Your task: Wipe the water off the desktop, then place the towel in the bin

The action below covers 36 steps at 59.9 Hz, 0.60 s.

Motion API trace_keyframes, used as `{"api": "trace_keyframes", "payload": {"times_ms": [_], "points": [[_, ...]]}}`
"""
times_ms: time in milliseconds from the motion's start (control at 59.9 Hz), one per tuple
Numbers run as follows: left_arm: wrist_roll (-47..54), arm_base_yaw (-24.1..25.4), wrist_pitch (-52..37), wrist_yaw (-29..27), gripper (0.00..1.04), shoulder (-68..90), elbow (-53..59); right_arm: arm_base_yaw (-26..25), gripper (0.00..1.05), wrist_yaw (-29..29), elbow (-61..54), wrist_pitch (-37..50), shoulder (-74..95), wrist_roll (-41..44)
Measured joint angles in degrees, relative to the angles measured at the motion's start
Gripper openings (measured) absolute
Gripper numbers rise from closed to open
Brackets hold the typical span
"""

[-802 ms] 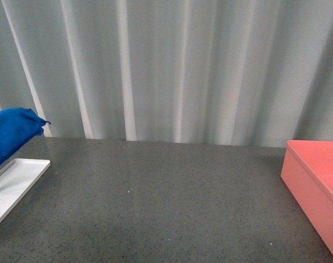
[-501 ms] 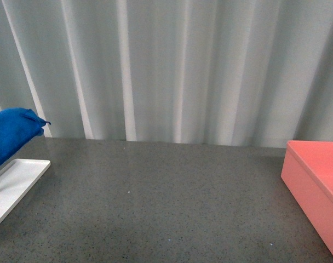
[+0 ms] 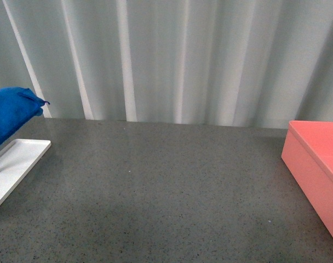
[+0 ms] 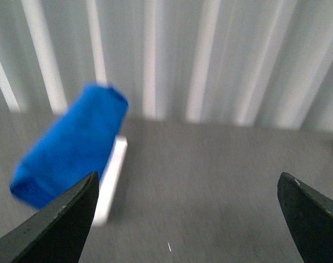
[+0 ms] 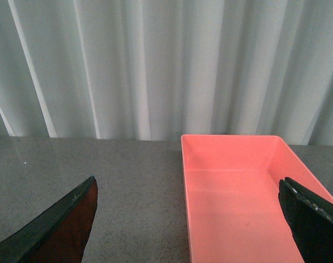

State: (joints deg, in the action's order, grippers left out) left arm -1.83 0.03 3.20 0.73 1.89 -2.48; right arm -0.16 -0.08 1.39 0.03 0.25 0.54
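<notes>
Task looks barely begun. Towel (image 3: 10,115) sits up over the white stand (image 3: 18,159) at far left of table (image 3: 155,192), well apart from the empty bin (image 3: 314,170) at right. No water visible. Left tool (image 4: 187,178) & right tool (image 5: 187,179) are both spread wide, holding nothing. Grab, wipe & binning are all left.

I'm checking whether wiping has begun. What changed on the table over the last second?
Nothing was moved, gripped or released. The whole front view slid upward together, so the camera seems to have tilted down slightly. The towel is still up on the white stand at the left, the bin still sits at the right, and no arm shows over the desktop between them.
</notes>
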Motion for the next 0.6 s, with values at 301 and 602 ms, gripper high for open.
{"api": "trace_keyframes", "payload": {"times_ms": [301, 602], "points": [[-7.69, -4.39, 6.23, -0.57, 0.98, 41.77, -26.34, 0.00, 0.98, -0.02, 0.00, 0.00, -0.04, 0.02], [7.96, 0.28, 8.79, -1.77, 0.98, 83.73, -59.08, 0.00, 0.98, -0.02, 0.00, 0.00, -0.04, 0.02]]}}
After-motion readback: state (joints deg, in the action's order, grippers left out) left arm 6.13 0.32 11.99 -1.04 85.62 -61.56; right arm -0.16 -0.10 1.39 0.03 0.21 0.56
